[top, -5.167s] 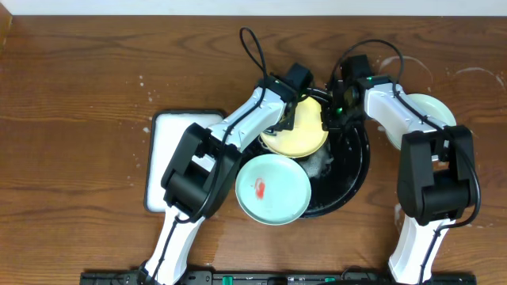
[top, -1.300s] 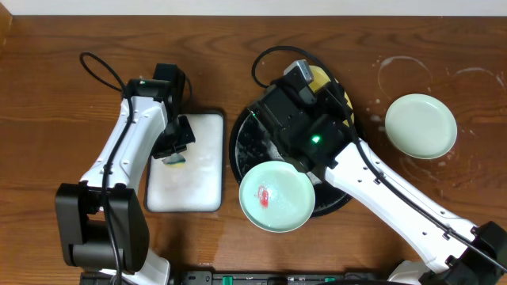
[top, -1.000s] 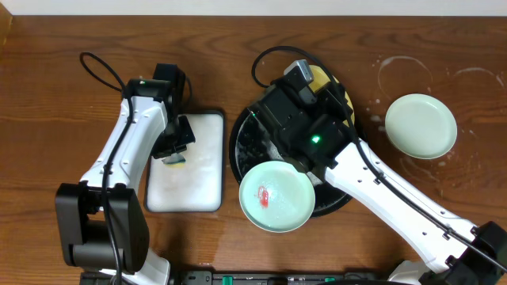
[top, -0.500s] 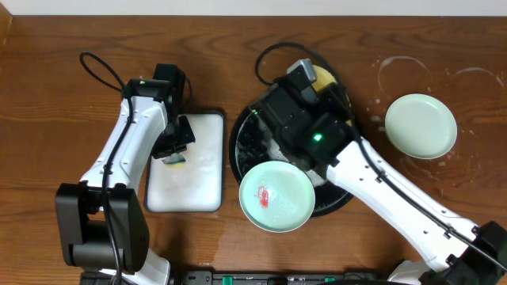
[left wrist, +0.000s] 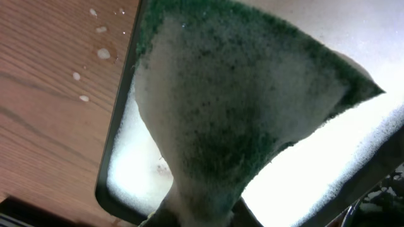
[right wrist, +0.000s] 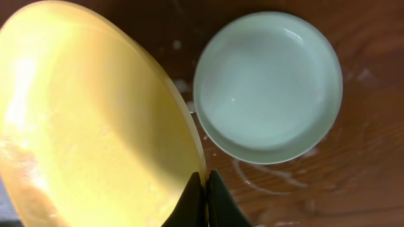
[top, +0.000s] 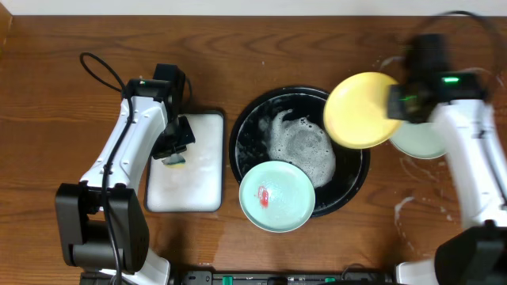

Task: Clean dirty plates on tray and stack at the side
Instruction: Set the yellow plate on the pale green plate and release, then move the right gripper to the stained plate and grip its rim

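Table (top: pixel 63 47): brown wood with dark, wavy grain, filling nearly the whole overhead view.
Far edge: a thin pale strip (top: pixel 158 6); whether it is wall or floor cannot be told.
Near edge: a black rail (top: pixel 261 279).
Wood surface: a few pale droplets (left wrist: pixel 95 53).
Light: even, with soft shadows.

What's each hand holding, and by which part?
Right hand: yellow plate, pinched at its rim. Left hand: green scrub sponge, gripped at its narrow end.
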Controlling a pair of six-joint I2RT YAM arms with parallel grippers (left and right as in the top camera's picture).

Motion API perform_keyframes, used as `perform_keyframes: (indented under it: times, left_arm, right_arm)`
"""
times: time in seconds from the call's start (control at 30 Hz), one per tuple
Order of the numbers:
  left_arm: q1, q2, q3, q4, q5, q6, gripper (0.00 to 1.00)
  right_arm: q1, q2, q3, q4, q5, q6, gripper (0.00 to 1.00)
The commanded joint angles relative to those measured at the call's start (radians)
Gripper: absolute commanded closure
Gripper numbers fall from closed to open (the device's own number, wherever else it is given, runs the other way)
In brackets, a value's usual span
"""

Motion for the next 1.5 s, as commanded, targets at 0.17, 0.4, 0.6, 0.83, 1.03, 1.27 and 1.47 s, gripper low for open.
perform_keyframes:
  times: [0.17, 0.4, 0.6, 0.83, 1.03, 1.27, 1.47]
  left_arm:
    - [0.002, 0.0, 0.002, -0.004, -0.019, 0.016, 0.89]
    - [0.002, 0.0, 0.002, -0.004, -0.019, 0.017, 0.89]
    - [0.002, 0.0, 0.002, -0.004, -0.011, 0.017, 0.89]
    - [0.002, 0.0, 0.002, -0.003, 0.011, 0.017, 0.89]
    - [0.002, 0.0, 0.002, -0.003, 0.011, 0.017, 0.89]
    - [0.002, 0.0, 0.002, -0.003, 0.011, 0.017, 0.89]
    - [0.002, 0.0, 0.002, -0.003, 0.011, 0.017, 0.89]
  right_arm:
    - [-0.417, 0.043, 0.004, 0.039, -0.337, 0.098, 0.99]
    - [-0.531, 0.219, 0.004, 0.028, -0.263, 0.137, 0.99]
    - [-0.528, 0.273, 0.005, 0.043, -0.336, 0.128, 0.61]
    - [-0.452, 0.14, 0.005, 0.026, -0.577, -0.015, 0.48]
    - [-0.196, 0.029, 0.004, -0.128, -0.58, -0.15, 0.48]
    - [0.29, 0.049, -0.092, -0.18, -0.37, -0.15, 0.47]
    - [0.554, 0.076, -0.29, -0.066, -0.32, -0.036, 0.48]
